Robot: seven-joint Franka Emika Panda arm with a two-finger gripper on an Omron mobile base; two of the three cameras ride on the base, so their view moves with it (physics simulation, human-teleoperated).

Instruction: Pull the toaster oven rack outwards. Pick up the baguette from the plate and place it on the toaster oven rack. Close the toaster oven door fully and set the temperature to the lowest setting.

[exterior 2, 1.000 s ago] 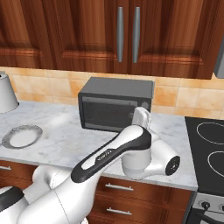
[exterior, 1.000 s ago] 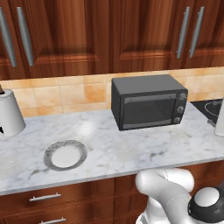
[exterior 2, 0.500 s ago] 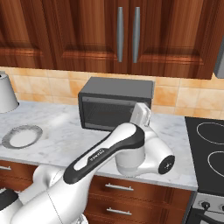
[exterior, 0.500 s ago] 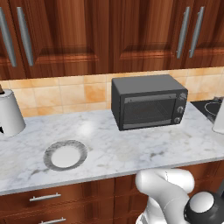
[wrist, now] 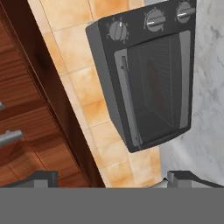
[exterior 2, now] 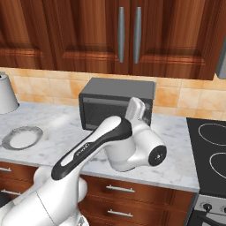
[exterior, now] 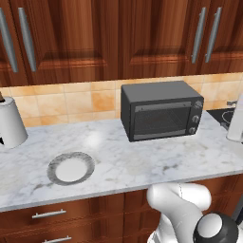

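The dark grey toaster oven (exterior: 161, 114) (exterior 2: 115, 106) (wrist: 144, 78) stands at the back of the marble counter, its door (wrist: 153, 87) shut. Three round knobs (wrist: 154, 18) sit on its right-side panel. In the hand view, a reddish-brown elongated shape, seemingly the baguette (wrist: 152, 81), shows dimly behind the window, among the wires of the rack (wrist: 168, 92). The plate (exterior: 53, 167) (exterior 2: 9, 140) lies bare to the oven's left. My gripper (wrist: 116, 179) is open and holds nothing. It hangs in front of the oven, some way off it and rolled sideways. The arm's wrist (exterior 2: 134, 108) covers the oven's right front.
A white canister (exterior: 10, 124) (exterior 2: 5, 92) stands at the far left of the counter. A black stovetop (exterior 2: 212, 150) lies to the right of the oven. Wooden cabinets (exterior: 118, 38) hang overhead, and drawers (exterior: 52, 213) run below the counter edge.
In the right base view the hand has drifted a little left and up across the oven's front. The jaws have stayed open. The oven and plate have not moved.
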